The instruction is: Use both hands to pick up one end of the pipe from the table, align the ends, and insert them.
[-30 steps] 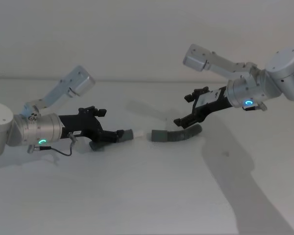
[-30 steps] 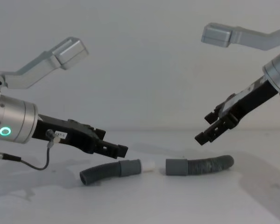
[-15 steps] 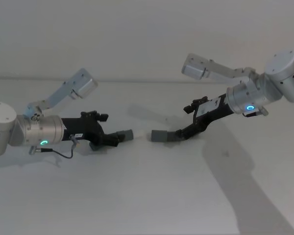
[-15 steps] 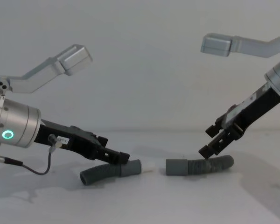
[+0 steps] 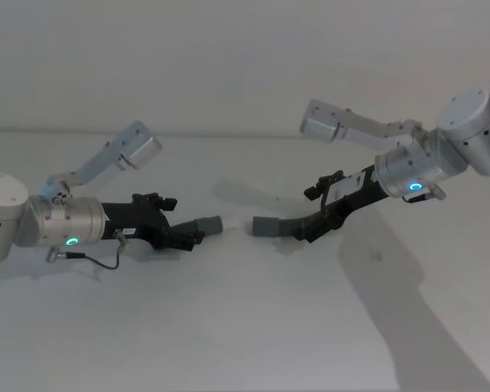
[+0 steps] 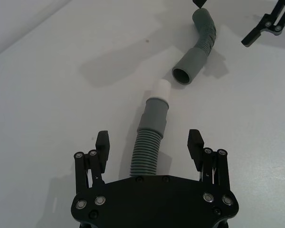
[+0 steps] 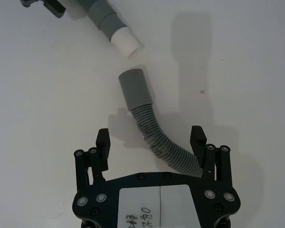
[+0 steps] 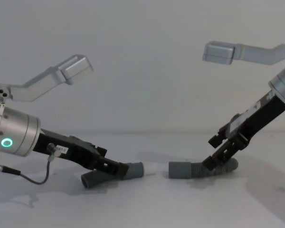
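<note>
Left pincer (image 6: 148,142) is low over the worktop (image 5: 245,327) on the left side and wide open. Its fingers (image 6: 102,145) straddle the corrugated run of the left hose piece (image 6: 145,159), and the left wrist view shows a gap on both sides, so nothing is clamped. That piece lies flat on the worktop. Its grey cuff (image 6: 154,113) sticks out past the fingertips toward the middle, with the white tip (image 6: 162,89) at the very end.

In the middle, the white tip and the plain cuff (image 7: 135,90) of the right hose piece (image 7: 173,154) face each other, close but apart. The tip sits just outside the plain cuff's open mouth, not in it. The two axes are not in line: in the left wrist view the plain cuff sits off to one side and at an angle to the tip.

The right hose piece is also flat on the worktop and curves away from its cuff. Right pincer (image 7: 150,137) comes down at a slant from the right, also open, with one finger on each side of the corrugated bend. The hose runs close to one finger, and I can't tell whether it touches. From the chest view both sets of fingertips are down at hose level.
</note>
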